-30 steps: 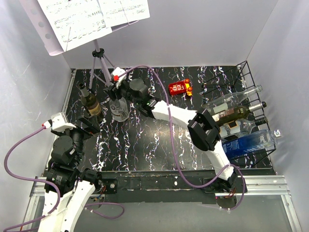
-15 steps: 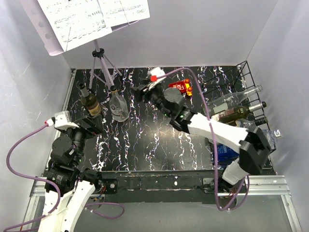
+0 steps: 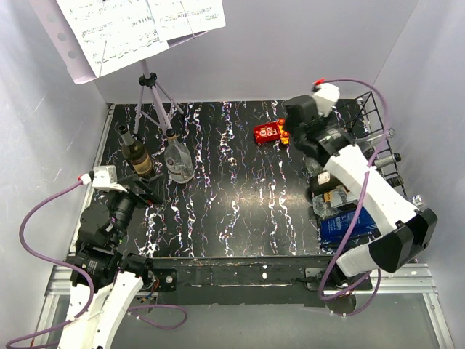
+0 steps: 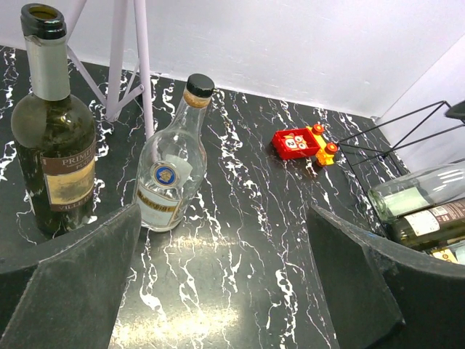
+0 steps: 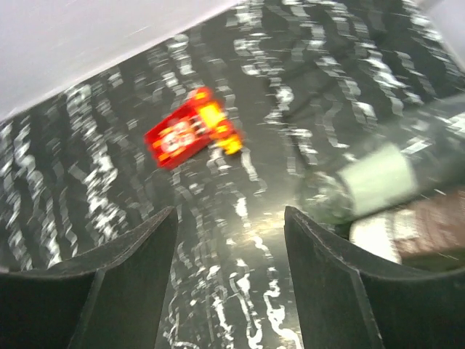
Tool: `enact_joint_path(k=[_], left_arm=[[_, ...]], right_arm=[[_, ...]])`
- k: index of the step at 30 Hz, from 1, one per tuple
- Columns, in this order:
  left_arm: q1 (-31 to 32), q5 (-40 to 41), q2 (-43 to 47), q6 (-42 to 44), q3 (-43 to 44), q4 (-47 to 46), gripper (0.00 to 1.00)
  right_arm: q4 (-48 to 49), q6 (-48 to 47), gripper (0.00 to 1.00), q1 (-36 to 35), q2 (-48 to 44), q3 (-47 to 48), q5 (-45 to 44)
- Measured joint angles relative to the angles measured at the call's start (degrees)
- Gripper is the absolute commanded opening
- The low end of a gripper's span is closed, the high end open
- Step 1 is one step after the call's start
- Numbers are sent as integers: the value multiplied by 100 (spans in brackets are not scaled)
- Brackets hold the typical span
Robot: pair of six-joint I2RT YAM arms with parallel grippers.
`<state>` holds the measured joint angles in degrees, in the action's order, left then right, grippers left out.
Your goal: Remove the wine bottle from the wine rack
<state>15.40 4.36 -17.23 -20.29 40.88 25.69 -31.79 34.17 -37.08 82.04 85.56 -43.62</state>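
The black wire wine rack stands at the table's right edge and holds several bottles lying down: a clear one, a dark green wine bottle and a blue one. My right gripper is open and empty, hovering just left of the rack. In the blurred right wrist view its gripper faces bare table, with the clear bottle and the dark bottle to its right. My left gripper is open and empty at the near left; it also shows in the left wrist view.
A dark wine bottle and a clear flask bottle stand upright at the left, also in the left wrist view, wine bottle and flask. A red toy lies at the back centre. A music stand stands at the back left.
My right arm has swung from the clear flask bottle at the left, across the table, to the left side of the rack. My left gripper has moved a little to the right.
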Motion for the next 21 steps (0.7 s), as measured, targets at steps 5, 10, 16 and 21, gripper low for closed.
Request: enact_joint_path(k=[5, 10, 16, 21], left_arm=[[0, -74, 4, 17, -2, -46, 98], [0, -87, 4, 17, -2, -48, 98], [0, -87, 20, 17, -2, -48, 98], [0, -87, 26, 17, -2, -46, 98]], right_arm=[[-1381, 1141, 70, 999, 2, 385, -450], [-1880, 1725, 70, 1987, -9, 315, -566], [-1639, 1805, 70, 2944, -20, 22, -369], [-1604, 1849, 70, 3351, 297, 181, -295]])
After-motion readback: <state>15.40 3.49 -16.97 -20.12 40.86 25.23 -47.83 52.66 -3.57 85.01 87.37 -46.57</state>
